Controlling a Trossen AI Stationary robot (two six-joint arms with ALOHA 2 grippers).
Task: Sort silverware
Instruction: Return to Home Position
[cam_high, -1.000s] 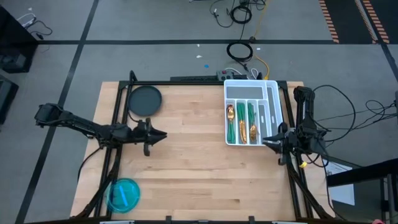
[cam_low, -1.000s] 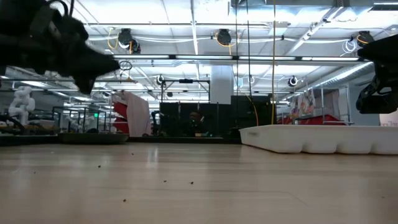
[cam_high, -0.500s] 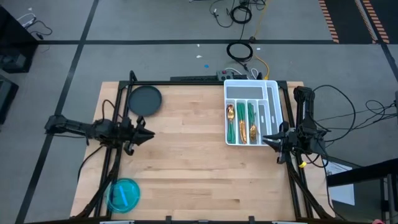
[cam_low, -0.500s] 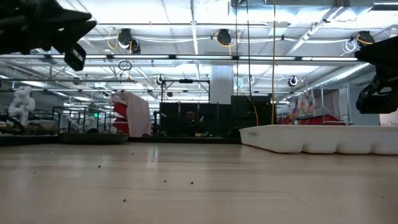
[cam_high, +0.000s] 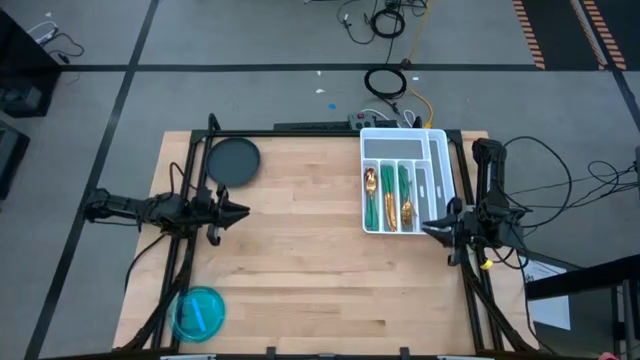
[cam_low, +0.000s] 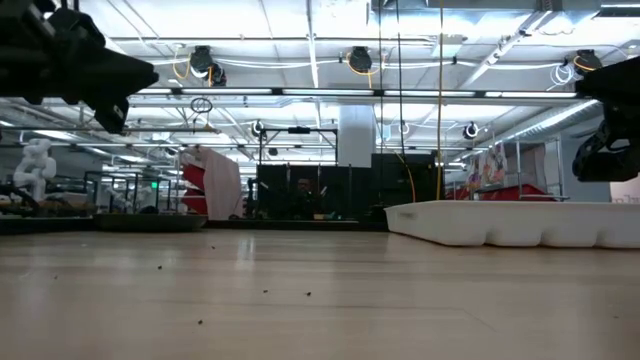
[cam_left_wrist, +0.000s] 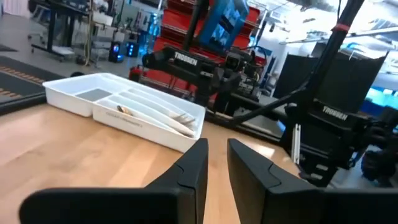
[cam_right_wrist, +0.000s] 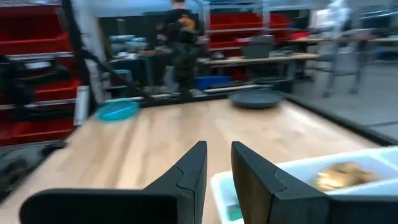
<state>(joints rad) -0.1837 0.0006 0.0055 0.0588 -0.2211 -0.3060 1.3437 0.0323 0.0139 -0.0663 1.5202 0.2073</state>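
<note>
Silverware (cam_high: 388, 196) sorted in tray (cam_high: 405, 131), left arm (cam_high: 150, 210) and right arm (cam_high: 490, 195) nearly home, jaws together, empty; next: just park.

The desk (cam_high: 300, 280) is smooth, matt, pale wood; the tray (cam_high: 437, 150) at its two o'clock looks like white, smooth plastic, the silverware (cam_high: 387, 200) in it has glossy gold metal heads, the plate (cam_high: 233, 161) at ten o'clock is matt dark, the bowl (cam_high: 199, 312) at seven glossy blue.
</note>
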